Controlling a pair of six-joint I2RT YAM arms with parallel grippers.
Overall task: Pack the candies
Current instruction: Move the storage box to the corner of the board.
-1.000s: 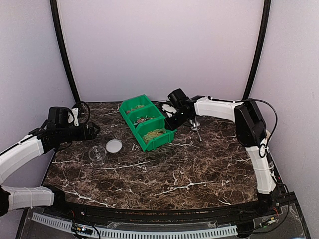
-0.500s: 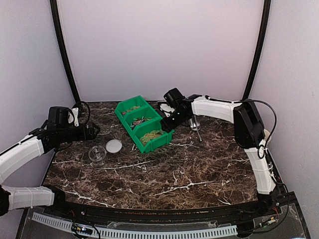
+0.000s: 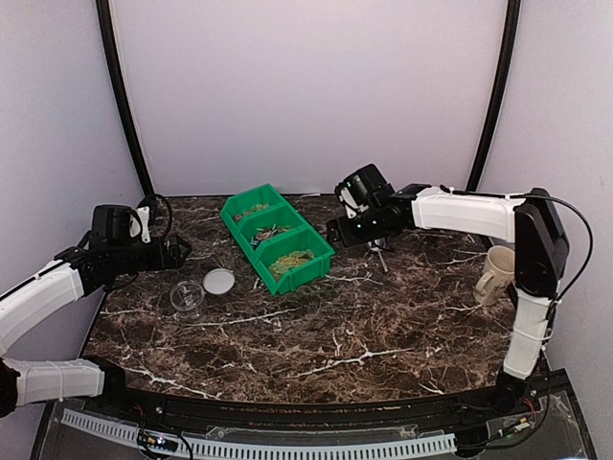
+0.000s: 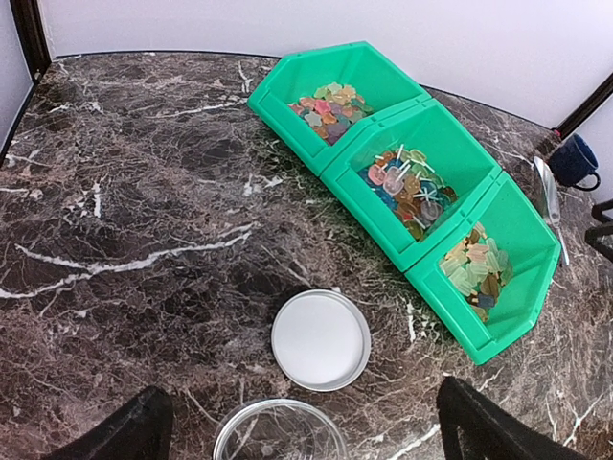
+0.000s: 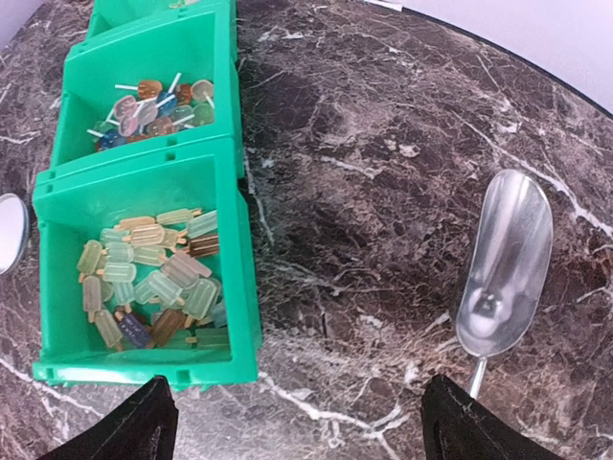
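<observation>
The candies (image 4: pixel 407 187) lie sorted in the three compartments of a green bin (image 3: pixel 299 277) at the back middle of the table; ice-lolly shaped ones (image 5: pixel 148 278) fill the nearest compartment. A small clear round jar (image 3: pixel 186 297) stands left of the bin with nothing in it, and its flat whitish lid (image 3: pixel 218 281) lies beside it. My left gripper (image 3: pixel 177 251) hovers open above the jar (image 4: pixel 280 436) and lid (image 4: pixel 321 340). My right gripper (image 3: pixel 337 233) is open just right of the bin (image 5: pixel 239 240), over bare table, holding nothing.
A metal scoop (image 5: pixel 503 264) lies on the table right of the bin, also seen from above (image 3: pixel 380 251). A beige mug (image 3: pixel 493 273) stands near the right edge. A dark blue mug (image 4: pixel 578 161) sits right of the bin at the back.
My right gripper has opened and drawn back to the right from the bin's edge, its arm swinging right and uncovering the beige mug. The bin shifted slightly left. The left arm is still.
</observation>
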